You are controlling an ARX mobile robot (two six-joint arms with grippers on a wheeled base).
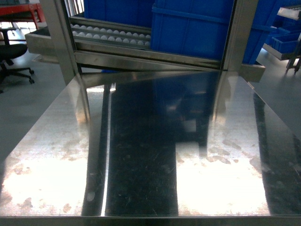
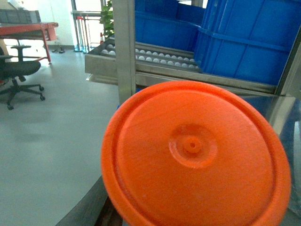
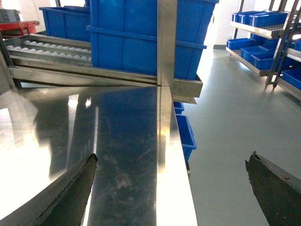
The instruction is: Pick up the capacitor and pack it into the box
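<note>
Head view first: it's basically just a shiny steel table [image 1: 141, 155] throwing back big patches of glare and blue reflections. Behind it sits a steel rack with a sloped roller track [image 1: 113, 36] of white rollers, and big blue bins [image 1: 188, 28] parked on it. An office chair [image 1: 11, 56] is off on the grey floor at far left. Neither gripper shows up here, and I can't see the pink box or any capacitor on the tabletop either.

Left wrist view: most of the frame is filled by an orange round lid-like disc [image 2: 195, 155], ridged rim, little hub in the middle, right up against the camera. The left pincer is partly open and most likely gripping the disc. Behind it you get the same rollers, blue bins [image 2: 244, 42], a steel post [image 2: 124, 47], the chair and a red table [image 2: 28, 30] far back.

Right wrist view: the right gripper [image 3: 171, 188] has its two dark fingers [image 3: 70, 193] spread wide, one at each bottom corner, nothing between them. It sits above the right edge of the table [image 3: 117, 141], half over the floor. More blue bins [image 3: 141, 37] ahead, shelves with small blue bins [image 3: 256, 47] off right. No box or capacitor here either, so nothing sits near that pincer.
</note>
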